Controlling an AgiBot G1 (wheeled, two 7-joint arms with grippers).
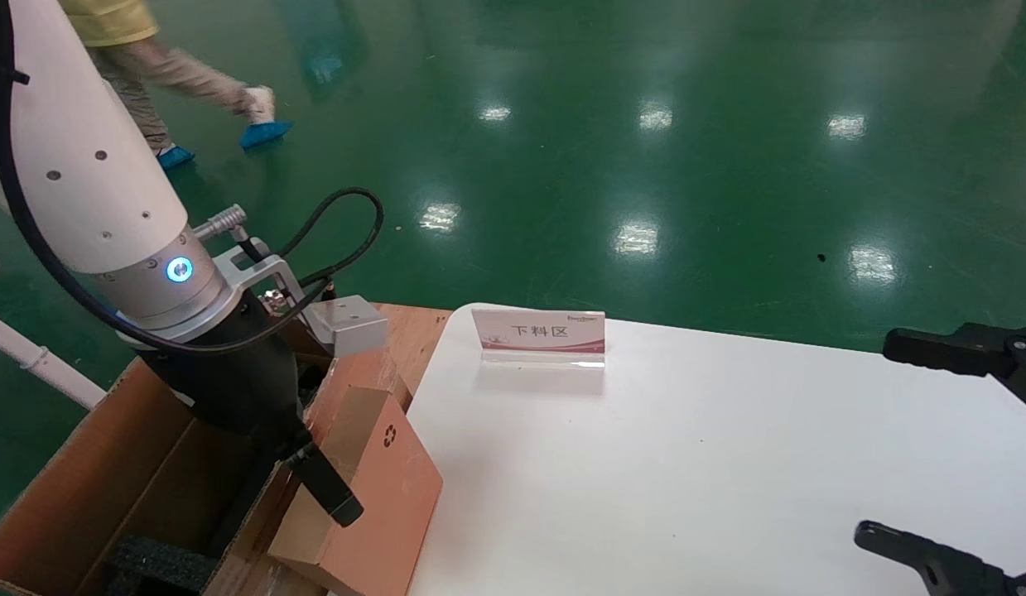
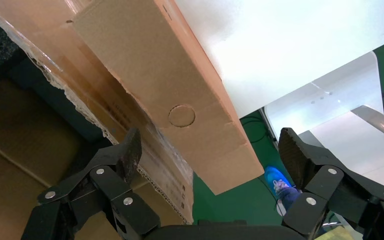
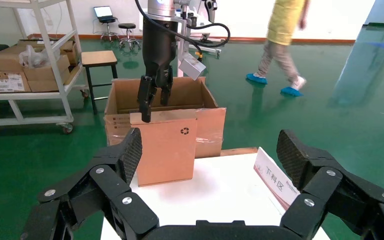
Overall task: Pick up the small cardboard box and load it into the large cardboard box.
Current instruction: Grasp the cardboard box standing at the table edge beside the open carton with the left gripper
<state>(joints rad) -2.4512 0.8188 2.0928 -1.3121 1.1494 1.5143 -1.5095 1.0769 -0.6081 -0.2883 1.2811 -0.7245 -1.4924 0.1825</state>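
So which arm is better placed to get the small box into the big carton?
Left. Its tool is at the small cardboard box, which leans on the large cardboard box at the table edge. The right tool hangs open far across the table.

I'm running this in a factory hall: glossy green floor [image 1: 645,124], metal rack [image 3: 35,65] of cartons, worker in blue shoe covers [image 3: 280,45].

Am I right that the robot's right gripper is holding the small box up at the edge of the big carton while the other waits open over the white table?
Not quite: the arms are swapped, and neither is holding the box. The head view shows the left gripper at the small cardboard box by the large cardboard box, while the right gripper waits open over the white table.
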